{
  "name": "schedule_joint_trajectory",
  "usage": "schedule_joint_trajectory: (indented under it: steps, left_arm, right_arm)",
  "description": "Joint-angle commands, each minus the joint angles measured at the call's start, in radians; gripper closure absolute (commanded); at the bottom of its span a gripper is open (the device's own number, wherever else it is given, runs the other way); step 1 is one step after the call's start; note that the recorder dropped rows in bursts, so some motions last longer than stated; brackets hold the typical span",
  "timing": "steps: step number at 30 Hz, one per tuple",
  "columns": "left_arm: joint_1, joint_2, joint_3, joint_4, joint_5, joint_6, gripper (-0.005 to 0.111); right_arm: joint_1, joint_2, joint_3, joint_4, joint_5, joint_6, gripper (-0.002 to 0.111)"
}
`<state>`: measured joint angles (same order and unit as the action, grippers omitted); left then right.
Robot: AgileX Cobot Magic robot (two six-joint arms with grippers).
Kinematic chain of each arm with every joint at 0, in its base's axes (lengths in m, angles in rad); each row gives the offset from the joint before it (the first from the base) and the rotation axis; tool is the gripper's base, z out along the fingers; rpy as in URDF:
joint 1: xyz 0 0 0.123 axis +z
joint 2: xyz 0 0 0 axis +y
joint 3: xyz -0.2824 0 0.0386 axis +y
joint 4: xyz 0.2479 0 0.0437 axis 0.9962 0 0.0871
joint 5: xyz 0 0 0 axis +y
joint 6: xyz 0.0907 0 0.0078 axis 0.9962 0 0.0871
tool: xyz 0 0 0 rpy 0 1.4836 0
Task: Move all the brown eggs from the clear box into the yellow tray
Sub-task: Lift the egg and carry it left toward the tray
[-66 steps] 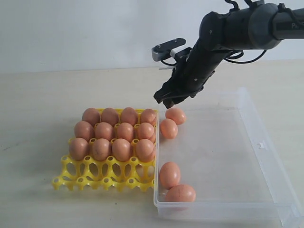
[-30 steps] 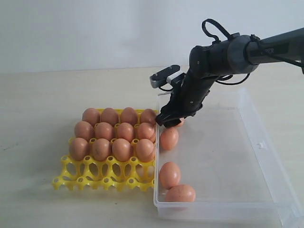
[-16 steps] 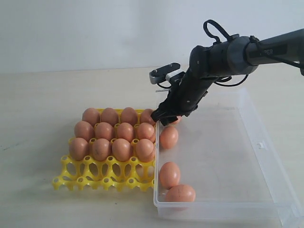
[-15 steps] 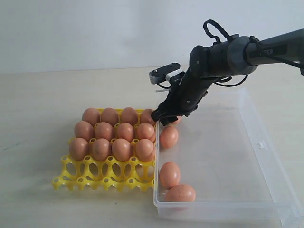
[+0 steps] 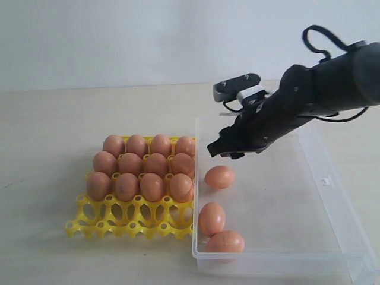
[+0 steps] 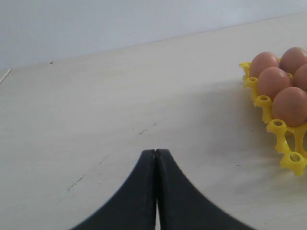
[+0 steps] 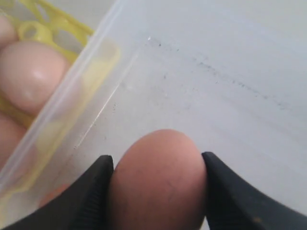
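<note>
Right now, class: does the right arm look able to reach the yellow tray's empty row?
Probably yes. The right gripper, jaws on a brown egg, hangs over the clear box near the yellow tray, and nothing covers that row.

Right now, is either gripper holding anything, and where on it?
Right gripper holds one brown egg, with a finger pressed against each opposite side of the shell. Left gripper is shut on nothing.
</note>
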<state>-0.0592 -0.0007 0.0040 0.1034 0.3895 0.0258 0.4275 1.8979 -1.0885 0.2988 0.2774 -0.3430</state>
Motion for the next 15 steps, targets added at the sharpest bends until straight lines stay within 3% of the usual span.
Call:
schedule_joint_trajectory:
  steps: [1, 8, 15]
  left_arm:
    - [0.002, 0.001, -0.004, -0.002, -0.009, -0.005, 0.107]
    - [0.002, 0.001, -0.004, -0.002, -0.009, -0.003, 0.107]
    - [0.002, 0.001, -0.004, -0.002, -0.009, -0.003, 0.107]
  right_arm:
    - [0.03, -0.199, 0.107, 0.026, -0.116, 0.007, 0.108]
    - [0.199, -0.34, 0.133, 0.175, -0.067, -0.029, 0.108]
    - [0.328, -0.229, -0.017, 0.232, 0.159, -0.138, 0.108]
